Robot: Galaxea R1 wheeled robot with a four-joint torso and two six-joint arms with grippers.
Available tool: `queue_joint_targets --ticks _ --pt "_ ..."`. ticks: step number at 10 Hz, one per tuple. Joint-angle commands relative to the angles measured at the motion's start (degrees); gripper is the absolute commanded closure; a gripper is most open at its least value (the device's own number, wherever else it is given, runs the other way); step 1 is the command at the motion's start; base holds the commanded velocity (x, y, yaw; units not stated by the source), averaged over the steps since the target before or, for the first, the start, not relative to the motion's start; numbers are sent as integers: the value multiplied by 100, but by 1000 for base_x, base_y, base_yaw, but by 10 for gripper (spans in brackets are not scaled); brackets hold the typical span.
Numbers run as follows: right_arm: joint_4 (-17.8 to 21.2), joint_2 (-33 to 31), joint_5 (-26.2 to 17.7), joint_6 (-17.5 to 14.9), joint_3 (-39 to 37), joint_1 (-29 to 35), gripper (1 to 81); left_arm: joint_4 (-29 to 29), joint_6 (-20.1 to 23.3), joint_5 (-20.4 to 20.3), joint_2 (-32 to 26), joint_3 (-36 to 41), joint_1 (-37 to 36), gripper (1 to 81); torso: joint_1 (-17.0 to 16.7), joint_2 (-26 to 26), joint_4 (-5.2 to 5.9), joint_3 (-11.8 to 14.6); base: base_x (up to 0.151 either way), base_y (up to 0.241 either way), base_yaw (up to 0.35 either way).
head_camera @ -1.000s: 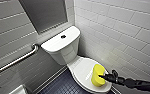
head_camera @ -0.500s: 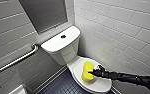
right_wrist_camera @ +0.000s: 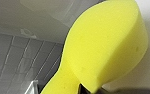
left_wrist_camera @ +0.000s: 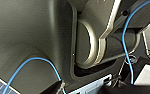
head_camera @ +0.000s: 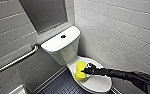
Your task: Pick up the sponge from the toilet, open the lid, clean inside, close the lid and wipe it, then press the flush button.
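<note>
The white toilet (head_camera: pixel 63 50) stands in the corner with its oval lid (head_camera: pixel 99 82) down. My right gripper (head_camera: pixel 87 70) reaches in from the right on a black arm and is shut on the yellow sponge (head_camera: pixel 80 71), which rests against the lid's left part, near the tank. Close up in the right wrist view, the sponge (right_wrist_camera: pixel 103 50) stands large and bright with a pinched waist. The small dark flush button (head_camera: pixel 63 36) sits in the middle of the flat tank cover.
A metal grab bar (head_camera: pixel 16 61) runs along the grey tiled wall on the left. White tiles (head_camera: pixel 121 30) close off the right side. Dark blue floor tiles (head_camera: pixel 63 86) lie before the bowl. A blue cable (left_wrist_camera: pixel 127 37) crosses my own dark bodywork in the left wrist view.
My right gripper has swept the sponge leftward across the lid, from its right part toward the side nearer the tank.
</note>
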Motion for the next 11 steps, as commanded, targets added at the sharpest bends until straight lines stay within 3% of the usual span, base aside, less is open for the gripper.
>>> queue_joint_targets --ticks 1,5,11 --pt "-619 533 -691 17 -344 733 811 -43 -8 430 -72 98 118 10 0 0 0 0 0 0 0" --pt "-733 551 -612 17 -933 39 811 -43 -8 439 -89 98 118 10 0 2 0 0 0 0 0" --pt "-725 -1583 -376 158 1316 -461 811 19 1 438 -54 124 117 10 0 2 0 0 0 0 0"
